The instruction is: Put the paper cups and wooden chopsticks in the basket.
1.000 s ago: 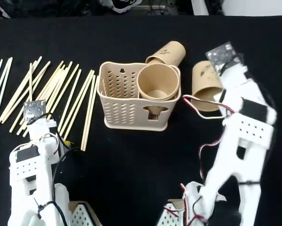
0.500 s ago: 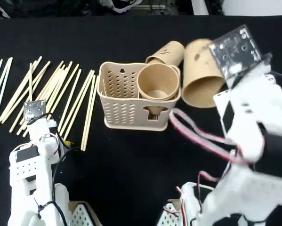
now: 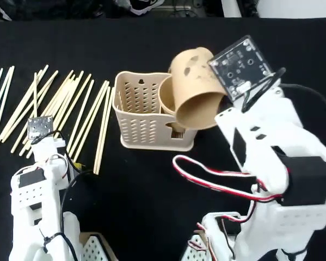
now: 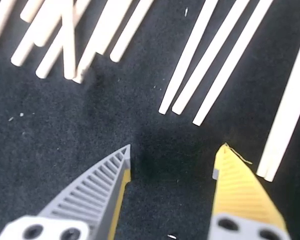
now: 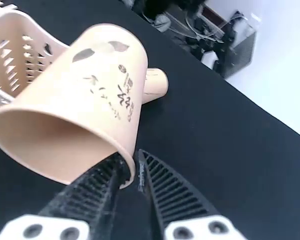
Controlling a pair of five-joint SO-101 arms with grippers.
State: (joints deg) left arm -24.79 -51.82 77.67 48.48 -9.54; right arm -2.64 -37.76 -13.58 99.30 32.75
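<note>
One paper cup [image 3: 166, 95] is nested in the basket [image 3: 141, 117], a second cup [image 3: 198, 89] is pinched by the right end effector [image 5: 132, 156]; chopsticks [image 3: 59, 106] are left by the open left end effector [image 4: 172, 147].

1. Left arm [image 3: 35, 201]: white plastic shell, a black cable [image 3: 70, 187] looping off it, a small grey board [image 3: 40, 126] at the tip.
2. Left gripper [image 4: 177, 147]: one grey finger [image 4: 97, 187], one yellow finger [image 4: 240, 185], both ribbed and pointed, with screw holes at the base.
3. Right arm [image 3: 277, 157]: white as well, dotted with holes, carrying a black motor block [image 3: 309, 179] and red, white and black wires [image 3: 217, 176].
4. Right gripper [image 5: 131, 159]: black ribbed fingers, and a dark square board [image 3: 240, 66] with corner holes.
</note>
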